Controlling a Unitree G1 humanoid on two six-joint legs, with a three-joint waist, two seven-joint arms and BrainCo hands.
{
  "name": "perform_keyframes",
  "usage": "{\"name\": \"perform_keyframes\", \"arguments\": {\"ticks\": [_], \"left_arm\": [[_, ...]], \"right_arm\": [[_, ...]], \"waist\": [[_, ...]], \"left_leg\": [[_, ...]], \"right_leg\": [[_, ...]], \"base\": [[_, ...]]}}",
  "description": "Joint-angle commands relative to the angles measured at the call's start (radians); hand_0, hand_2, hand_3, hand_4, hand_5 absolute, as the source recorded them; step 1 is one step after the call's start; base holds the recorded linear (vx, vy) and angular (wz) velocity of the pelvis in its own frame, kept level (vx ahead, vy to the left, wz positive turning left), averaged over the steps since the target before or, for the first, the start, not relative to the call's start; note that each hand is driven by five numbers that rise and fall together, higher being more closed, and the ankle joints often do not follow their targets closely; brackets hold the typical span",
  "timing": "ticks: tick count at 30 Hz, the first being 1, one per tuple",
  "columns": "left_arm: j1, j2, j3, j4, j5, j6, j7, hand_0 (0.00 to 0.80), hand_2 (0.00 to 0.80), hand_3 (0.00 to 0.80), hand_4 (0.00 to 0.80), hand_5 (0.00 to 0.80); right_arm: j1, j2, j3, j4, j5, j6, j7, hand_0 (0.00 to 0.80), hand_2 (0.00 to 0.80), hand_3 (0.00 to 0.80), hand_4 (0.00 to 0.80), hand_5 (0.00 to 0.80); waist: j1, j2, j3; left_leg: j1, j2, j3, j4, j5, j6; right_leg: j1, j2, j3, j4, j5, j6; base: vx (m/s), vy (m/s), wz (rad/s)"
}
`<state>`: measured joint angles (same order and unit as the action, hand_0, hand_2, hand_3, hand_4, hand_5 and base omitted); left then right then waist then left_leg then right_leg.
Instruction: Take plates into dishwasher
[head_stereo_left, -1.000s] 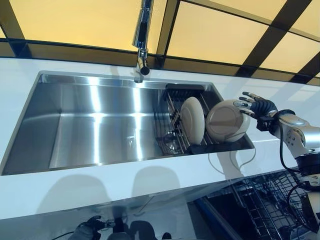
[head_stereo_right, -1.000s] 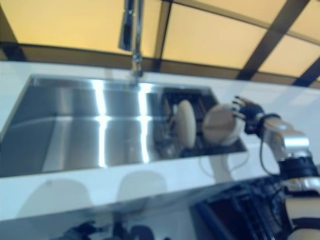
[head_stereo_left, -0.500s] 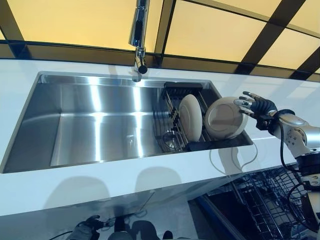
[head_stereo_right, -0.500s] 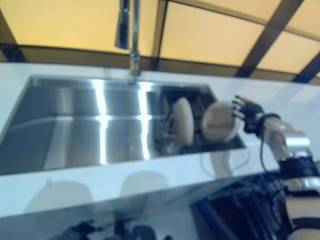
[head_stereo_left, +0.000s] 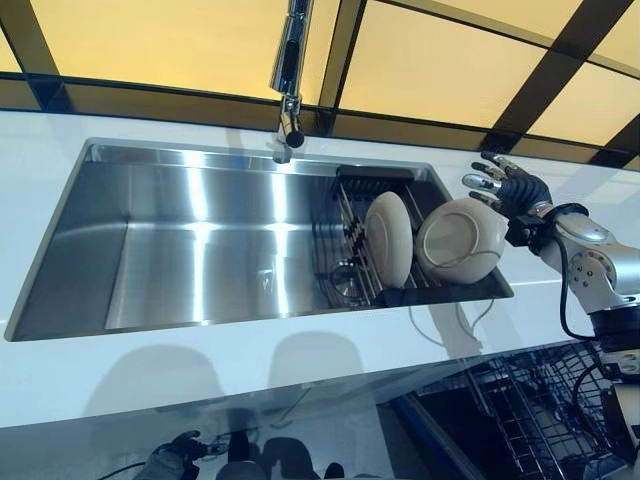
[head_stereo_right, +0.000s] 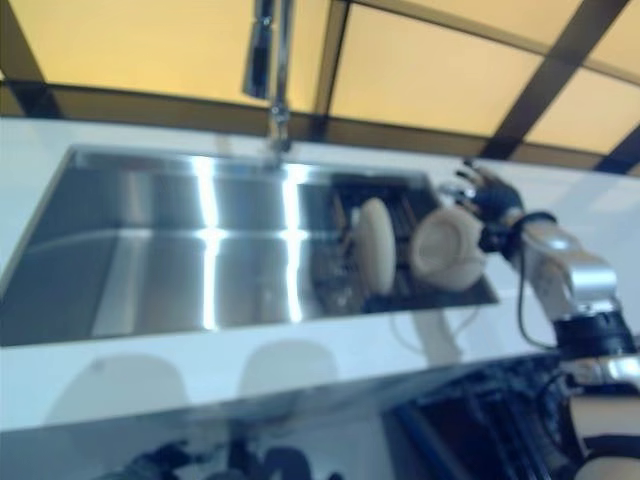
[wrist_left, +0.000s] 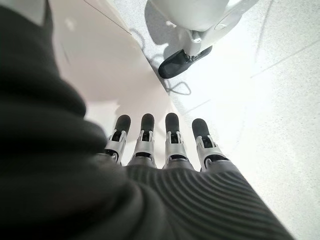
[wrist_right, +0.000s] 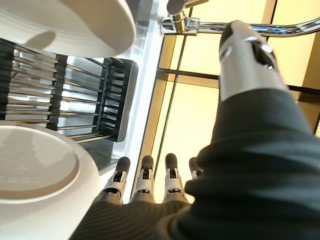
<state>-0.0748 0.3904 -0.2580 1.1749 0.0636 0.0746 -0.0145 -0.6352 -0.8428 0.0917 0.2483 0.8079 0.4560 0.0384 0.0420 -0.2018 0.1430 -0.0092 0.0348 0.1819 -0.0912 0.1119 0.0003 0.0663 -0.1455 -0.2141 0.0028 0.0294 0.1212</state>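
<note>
Two cream plates stand on edge in a black wire dish rack (head_stereo_left: 350, 215) at the right end of the sink. The left plate (head_stereo_left: 388, 238) also shows in the right wrist view (wrist_right: 75, 25). The right plate (head_stereo_left: 459, 241) shows there too (wrist_right: 35, 170). My right hand (head_stereo_left: 505, 188) is open with straight fingers (wrist_right: 145, 175), at the upper right rim of the right plate. I cannot tell whether it touches. My left hand (wrist_left: 165, 145) hangs low below the counter, open and empty, and shows at the bottom of the left eye view (head_stereo_left: 175, 460).
The steel sink (head_stereo_left: 200, 240) is set in a white counter (head_stereo_left: 250, 370), with a chrome faucet (head_stereo_left: 290, 70) at its back edge. The pulled-out dishwasher rack (head_stereo_left: 520, 410) is below the counter at the lower right. Windows run behind the counter.
My right hand has risen slightly along the right plate's upper rim. Both plates stay in the rack. The view has shifted a little.
</note>
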Motion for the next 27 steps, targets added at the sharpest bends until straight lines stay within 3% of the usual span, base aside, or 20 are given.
{"name": "perform_keyframes", "arguments": {"ticks": [1,9,17,27], "left_arm": [[-0.021,-0.010,-0.049,0.017,0.026,-0.012,0.002,0.000,0.000,0.000,0.000,0.000],[-0.026,-0.011,-0.045,0.016,0.035,-0.011,-0.004,0.000,0.000,0.000,0.000,0.000],[-0.037,-0.026,-0.064,0.026,0.038,-0.016,-0.009,0.000,0.000,0.000,0.000,0.000],[-0.058,-0.048,-0.098,0.015,0.021,-0.001,-0.004,0.000,0.000,0.000,0.000,0.000]], "right_arm": [[-0.099,-0.023,0.012,-0.024,0.018,-0.048,0.032,0.000,0.000,0.000,0.000,0.000],[-0.067,0.026,0.060,-0.030,0.011,0.024,0.135,0.000,0.000,0.000,0.000,0.000],[-0.010,0.106,0.085,-0.084,0.041,0.008,0.143,0.000,0.000,0.000,0.000,0.000],[0.026,0.199,0.105,-0.082,0.011,-0.031,0.056,0.000,0.000,0.000,0.000,0.000]], "waist": [[0.021,0.025,-0.025],[0.021,0.033,-0.025],[0.024,0.045,-0.023],[0.032,0.062,-0.021]], "left_leg": [[0.059,-0.008,-0.020,0.015,-0.104,0.020],[0.066,-0.009,-0.027,0.013,-0.104,0.018],[0.067,-0.011,-0.033,0.013,-0.105,0.018],[0.068,-0.014,-0.042,0.017,-0.108,0.021]], "right_leg": [[-0.029,-0.034,-0.016,0.090,0.069,0.047],[-0.031,-0.036,-0.024,0.101,0.063,0.047],[-0.024,-0.040,-0.029,0.102,0.057,0.047],[-0.020,-0.051,-0.033,0.109,0.056,0.048]], "base": [[0.000,0.000,0.00],[0.000,0.000,0.00],[0.003,0.006,0.02],[0.000,0.001,0.04]]}}
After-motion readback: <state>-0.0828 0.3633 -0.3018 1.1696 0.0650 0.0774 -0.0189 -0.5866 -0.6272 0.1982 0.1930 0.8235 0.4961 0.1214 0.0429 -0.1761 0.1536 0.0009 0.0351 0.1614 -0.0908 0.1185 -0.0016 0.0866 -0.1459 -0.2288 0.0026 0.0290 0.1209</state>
